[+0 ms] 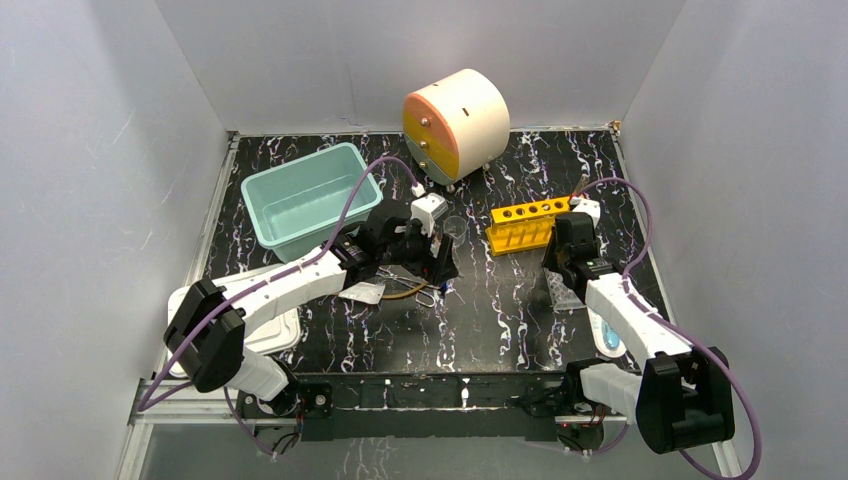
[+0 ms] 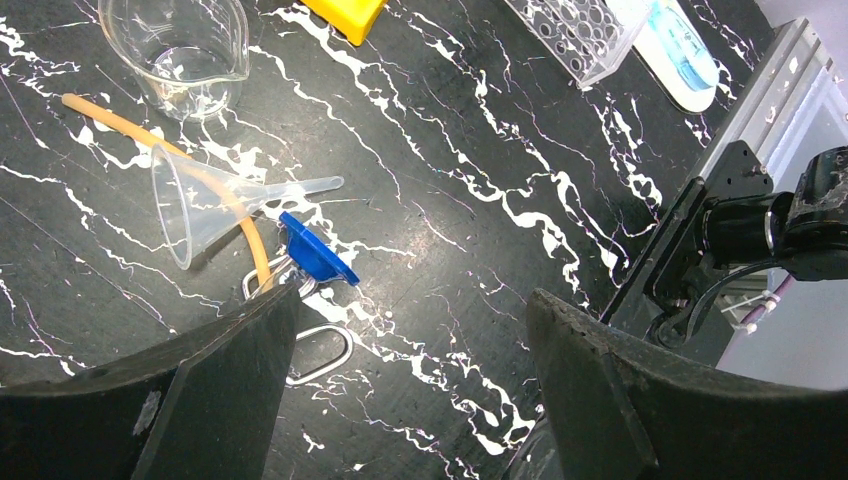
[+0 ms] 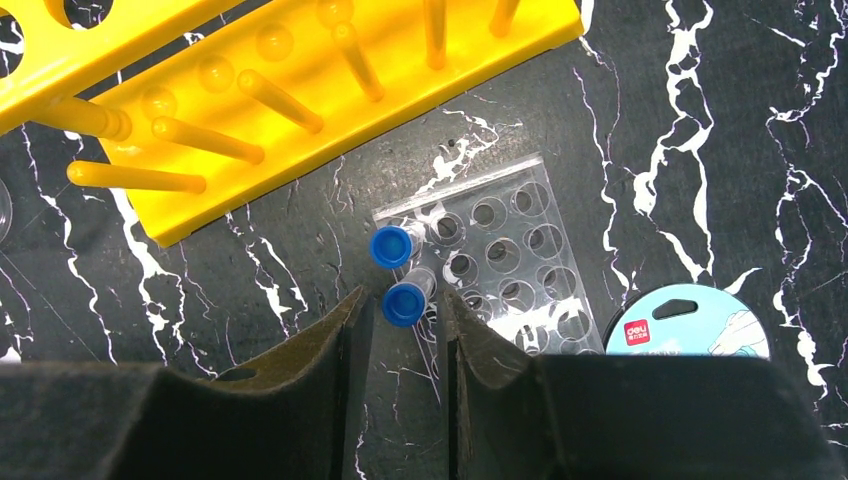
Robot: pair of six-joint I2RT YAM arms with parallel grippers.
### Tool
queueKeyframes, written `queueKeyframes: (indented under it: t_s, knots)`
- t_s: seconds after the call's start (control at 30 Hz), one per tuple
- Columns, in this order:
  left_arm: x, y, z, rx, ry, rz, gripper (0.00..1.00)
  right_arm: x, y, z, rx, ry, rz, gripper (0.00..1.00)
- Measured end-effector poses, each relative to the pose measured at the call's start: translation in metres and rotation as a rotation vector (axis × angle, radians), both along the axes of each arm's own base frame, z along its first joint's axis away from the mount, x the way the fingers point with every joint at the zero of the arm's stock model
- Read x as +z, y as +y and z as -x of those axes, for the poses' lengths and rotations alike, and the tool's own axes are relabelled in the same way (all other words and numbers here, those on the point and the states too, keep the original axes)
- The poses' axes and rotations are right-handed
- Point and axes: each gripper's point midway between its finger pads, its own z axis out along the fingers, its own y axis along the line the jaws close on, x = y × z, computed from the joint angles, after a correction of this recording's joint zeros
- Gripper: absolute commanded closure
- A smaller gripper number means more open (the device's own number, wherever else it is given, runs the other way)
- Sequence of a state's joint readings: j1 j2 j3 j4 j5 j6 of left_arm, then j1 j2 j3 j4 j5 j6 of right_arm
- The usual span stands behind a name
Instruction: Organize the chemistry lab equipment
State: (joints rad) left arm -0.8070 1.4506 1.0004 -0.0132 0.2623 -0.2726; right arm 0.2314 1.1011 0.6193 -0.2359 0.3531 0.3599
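Together, two blue-capped tubes [image 3: 391,246] at clear well plate [image 3: 520,250] edge

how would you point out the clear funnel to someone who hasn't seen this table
Find the yellow rack mid-table, then look left to the upright glass beaker. Just nearer the arm bases from it, the funnel lies on its side over an orange tube. It is the only clear cone with a thin spout; the beaker is an open cup.

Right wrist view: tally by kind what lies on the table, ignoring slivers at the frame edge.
Yellow rack: 1
Blue-capped tubes: 2
Clear well plate: 1
Blue-and-white packet: 1
Total: 5
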Motion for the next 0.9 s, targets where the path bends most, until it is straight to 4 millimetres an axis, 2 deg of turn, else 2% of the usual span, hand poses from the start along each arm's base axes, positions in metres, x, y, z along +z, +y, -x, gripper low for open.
queueKeyframes:
  t_s: [0.13,0.23,0.43,0.53,0.6,0.8,0.9]
  knots:
    - [-0.001,0.001,0.0,-0.001,0.001,-0.003,0.18,0.004,0.0,-0.001,-0.003,-0.001,-0.001,0.51]
    - [-0.001,0.001,0.0,0.0,0.001,-0.005,0.16,0.016,0.0,-0.003,-0.005,-0.007,-0.003,0.42]
    - [-0.003,0.006,-0.006,0.056,-0.001,-0.024,0.15,0.055,0.006,0.0,0.022,-0.04,-0.039,0.36]
    - [-0.006,0.012,-0.014,0.115,-0.005,-0.044,0.07,0.071,0.014,0.003,0.052,-0.034,-0.068,0.35]
    - [-0.008,0.019,-0.021,0.173,-0.002,-0.061,0.02,0.08,0.021,0.005,0.084,-0.023,-0.095,0.35]
    - [-0.01,0.047,-0.042,0.34,0.011,-0.095,0.02,0.108,0.057,0.004,0.224,-0.012,-0.222,0.34]
    - [-0.005,0.059,-0.047,0.393,0.017,-0.091,0.02,0.111,0.079,0.002,0.282,0.009,-0.267,0.34]
